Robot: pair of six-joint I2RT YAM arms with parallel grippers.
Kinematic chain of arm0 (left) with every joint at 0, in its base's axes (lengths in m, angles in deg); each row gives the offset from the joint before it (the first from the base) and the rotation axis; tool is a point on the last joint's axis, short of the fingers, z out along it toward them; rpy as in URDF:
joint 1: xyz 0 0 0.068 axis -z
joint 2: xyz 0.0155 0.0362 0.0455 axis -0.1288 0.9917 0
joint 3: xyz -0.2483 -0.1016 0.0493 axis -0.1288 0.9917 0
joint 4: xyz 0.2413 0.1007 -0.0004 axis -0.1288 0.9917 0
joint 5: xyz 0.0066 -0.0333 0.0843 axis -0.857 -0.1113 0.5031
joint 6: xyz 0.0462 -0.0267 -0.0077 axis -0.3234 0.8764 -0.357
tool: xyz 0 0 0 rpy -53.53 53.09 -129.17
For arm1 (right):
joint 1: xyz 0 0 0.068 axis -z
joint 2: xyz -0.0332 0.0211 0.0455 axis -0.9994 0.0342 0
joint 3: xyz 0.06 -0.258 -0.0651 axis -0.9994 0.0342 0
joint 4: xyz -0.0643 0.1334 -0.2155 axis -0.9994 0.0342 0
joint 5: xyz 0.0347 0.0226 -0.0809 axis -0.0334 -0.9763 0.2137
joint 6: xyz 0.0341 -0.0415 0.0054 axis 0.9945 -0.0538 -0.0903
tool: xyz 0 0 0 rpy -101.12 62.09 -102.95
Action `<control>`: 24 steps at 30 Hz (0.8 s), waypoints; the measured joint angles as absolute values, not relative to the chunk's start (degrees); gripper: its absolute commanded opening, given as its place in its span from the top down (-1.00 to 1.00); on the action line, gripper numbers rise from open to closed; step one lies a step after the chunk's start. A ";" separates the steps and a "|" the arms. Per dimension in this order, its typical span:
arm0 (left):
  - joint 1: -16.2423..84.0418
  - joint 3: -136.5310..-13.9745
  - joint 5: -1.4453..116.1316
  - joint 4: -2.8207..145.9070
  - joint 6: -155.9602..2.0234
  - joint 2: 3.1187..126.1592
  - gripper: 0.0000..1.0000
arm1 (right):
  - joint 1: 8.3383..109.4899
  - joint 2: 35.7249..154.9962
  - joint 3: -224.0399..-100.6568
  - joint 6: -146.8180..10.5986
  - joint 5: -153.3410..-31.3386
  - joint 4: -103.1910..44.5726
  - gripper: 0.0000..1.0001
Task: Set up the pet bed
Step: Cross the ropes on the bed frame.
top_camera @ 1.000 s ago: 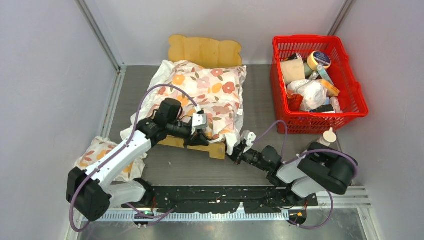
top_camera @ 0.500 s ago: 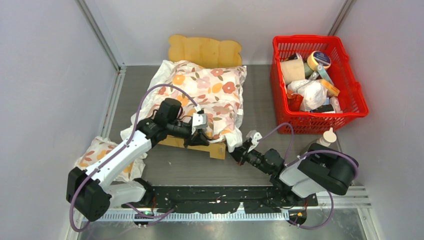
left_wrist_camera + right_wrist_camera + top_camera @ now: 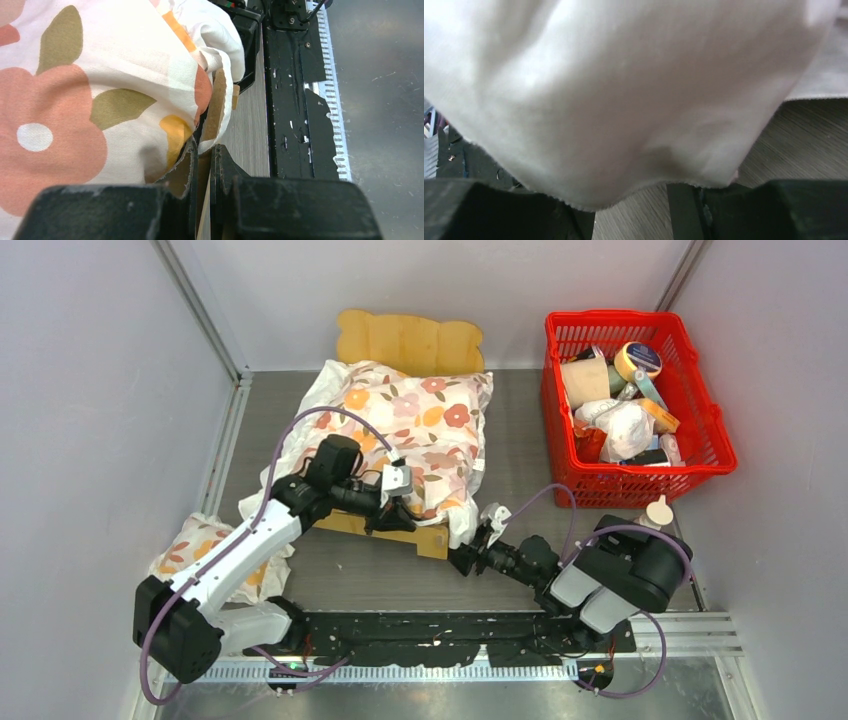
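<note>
**Operator:** Log entry. Where is the bed?

**Observer:** Overhead view. Your pet bed stands at the far middle of the table. Its scalloped headboard faces the back wall and its foot end points toward the arm bases. A floral cushion lies across it and hides the sleeping surface.

**Operator:** Left claw?

**Observer:** Your left gripper is at the foot rail. In the wrist view its fingers are pressed together on the white edge of the cushion's fabric. The cushion bulges over the rail just above them.

**Operator:** Right claw?

**Observer:** Your right gripper sits low at the bed's near right corner, just below a hanging corner of white fabric. In the wrist view its fingers are spread, and wood-grain table shows in the gap between them. The fabric drapes above and in front of them. Whether it touches either pad, I cannot tell.

**Operator:** Surroundings?

**Observer:** A red basket full of mixed items stands to the right of the bed, apart from it. A small floral cushion lies at the near left, partly under your left arm.
</note>
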State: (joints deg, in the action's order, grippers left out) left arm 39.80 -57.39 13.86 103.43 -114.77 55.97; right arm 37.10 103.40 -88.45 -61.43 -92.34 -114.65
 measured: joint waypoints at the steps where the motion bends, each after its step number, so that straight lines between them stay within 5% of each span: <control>1: 39.56 -57.47 13.60 103.60 -114.81 55.97 1.00 | 37.32 103.73 -88.95 -61.34 -93.06 -114.63 -0.09; 20: 37.33 -58.48 11.41 104.67 -114.63 55.80 1.00 | 38.39 105.67 -97.04 -71.72 -94.63 -113.47 -0.04; 24: 37.22 -59.33 11.43 104.32 -114.48 55.80 1.00 | 38.28 104.49 -97.81 -74.28 -93.91 -112.93 0.76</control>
State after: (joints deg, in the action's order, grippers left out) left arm 37.22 -59.33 11.43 104.32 -114.48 55.80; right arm 38.28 104.49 -97.81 -74.28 -93.91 -112.93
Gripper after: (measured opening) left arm 0.081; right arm 0.363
